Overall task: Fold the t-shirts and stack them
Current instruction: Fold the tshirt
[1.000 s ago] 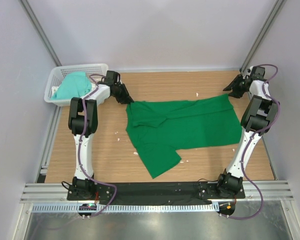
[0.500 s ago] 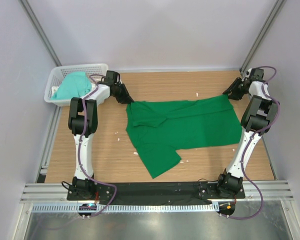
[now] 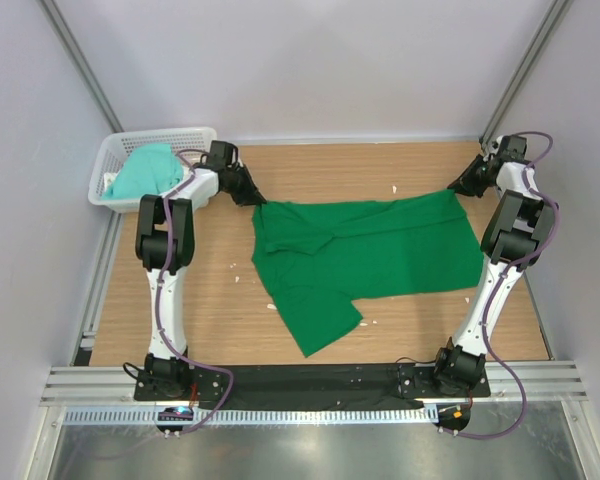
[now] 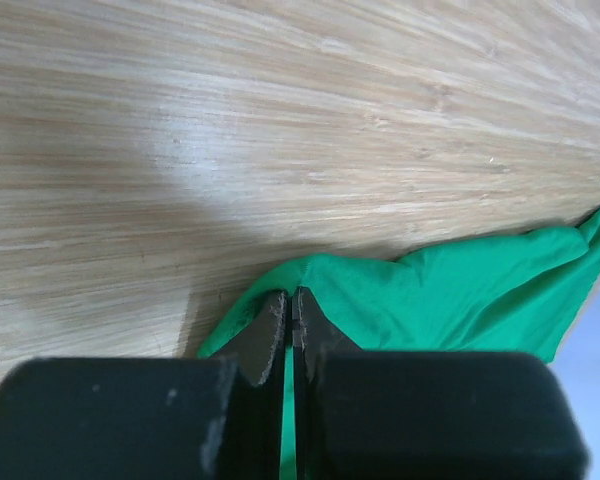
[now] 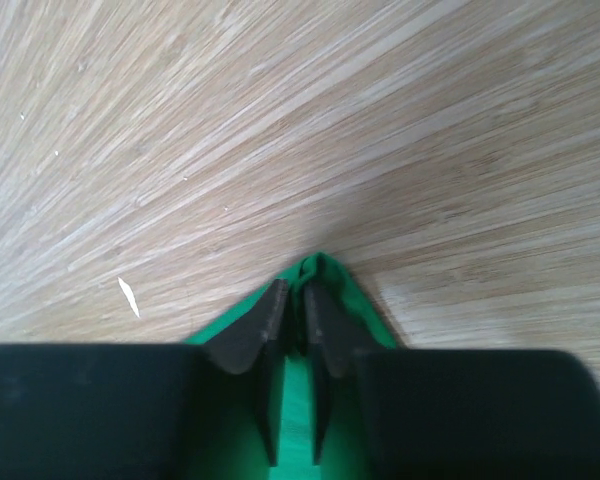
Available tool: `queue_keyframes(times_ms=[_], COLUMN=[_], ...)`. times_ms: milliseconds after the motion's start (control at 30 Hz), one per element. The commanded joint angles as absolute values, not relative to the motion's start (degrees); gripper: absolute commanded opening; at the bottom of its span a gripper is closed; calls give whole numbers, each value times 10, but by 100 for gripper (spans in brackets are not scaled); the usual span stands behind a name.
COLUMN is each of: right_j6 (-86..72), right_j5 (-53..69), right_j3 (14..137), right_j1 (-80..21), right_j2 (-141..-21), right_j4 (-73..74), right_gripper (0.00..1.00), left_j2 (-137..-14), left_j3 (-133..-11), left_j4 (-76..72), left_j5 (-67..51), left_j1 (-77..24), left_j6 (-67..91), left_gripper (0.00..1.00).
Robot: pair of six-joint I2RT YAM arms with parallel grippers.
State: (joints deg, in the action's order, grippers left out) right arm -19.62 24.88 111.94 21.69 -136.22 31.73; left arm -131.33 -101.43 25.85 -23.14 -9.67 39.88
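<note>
A deep green t-shirt [image 3: 380, 250] lies spread across the wooden table, one flap reaching toward the near side. My left gripper [image 3: 253, 198] is low at its far left corner. In the left wrist view that gripper [image 4: 291, 298] is shut on a raised fold of the green t-shirt [image 4: 450, 290]. My right gripper [image 3: 458, 187] is at the far right corner. In the right wrist view that gripper [image 5: 294, 290] pinches a peak of the green t-shirt [image 5: 368, 312] between near-closed fingers. A paler mint-teal t-shirt [image 3: 143, 172] lies bunched in the basket.
The white lattice basket [image 3: 195, 134] stands at the far left corner of the table, beside the left arm. Small white scraps [image 3: 395, 188] lie on the wood. Grey walls and slanted metal posts [image 3: 520, 70] bound the table.
Both grippers have closed on the green t-shirt's far corners. The right gripper has shifted a little toward its corner. The shirt lies as before.
</note>
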Motion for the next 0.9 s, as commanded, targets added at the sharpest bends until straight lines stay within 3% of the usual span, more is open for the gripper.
queue_keyframes(times_ms=[0, 100, 433, 867], right_j6=[-205, -211, -228, -292], right_j5=[236, 220, 159, 127], right_j3=[1129, 1131, 1107, 1094], right_j1=[214, 214, 214, 227], right_j2=[-1315, -1320, -1309, -1321], right_j4=[296, 295, 258, 168], right_gripper=[15, 1, 1, 1], left_j2=[-1308, -1290, -1235, -1247], left_j3=[-1009, -991, -904, -896], left_j4=[221, 213, 131, 99], left_j5=[-243, -225, -188, -164], left_j1=[-85, -77, -54, -51], left_j6=[417, 428, 473, 484], left_gripper=[0, 0, 0, 0])
